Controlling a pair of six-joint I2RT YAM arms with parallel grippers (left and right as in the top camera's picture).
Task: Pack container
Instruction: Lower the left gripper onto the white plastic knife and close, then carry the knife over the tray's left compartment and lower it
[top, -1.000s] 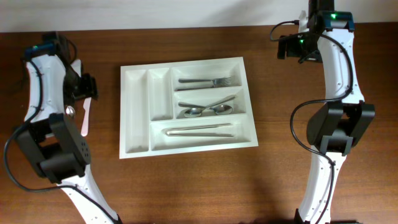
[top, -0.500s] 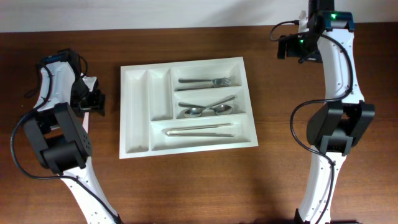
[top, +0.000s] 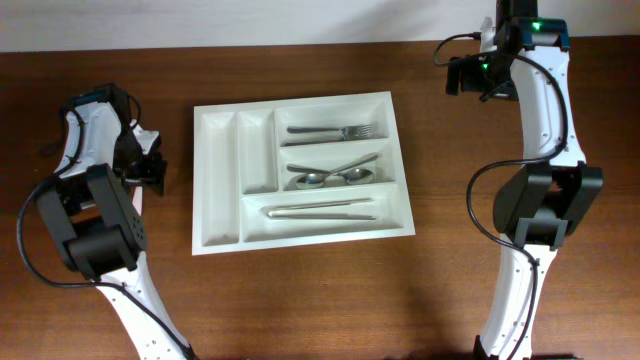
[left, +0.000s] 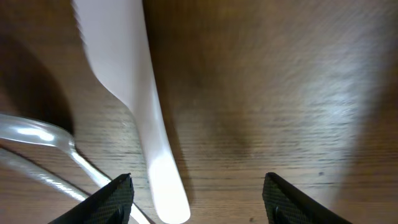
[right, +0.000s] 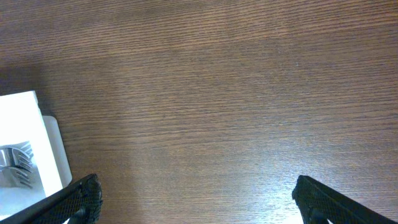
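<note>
Beside container (top: 215, 180), left gripper (left: 198, 193) (jaws apart) straddles white knife (left: 140, 106), probably plastic.

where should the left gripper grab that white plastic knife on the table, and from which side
Probably the narrow handle of the white plastic knife, from straight above, with the left gripper closing across its width. It lies flat on the table, its handle slimmer than the blade; mind the spoon right beside it.

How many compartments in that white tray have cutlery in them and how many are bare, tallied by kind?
In the tray:
wide compartments, each holding metal cutlery: 3
narrow compartments, bare: 2
Total: 5
</note>
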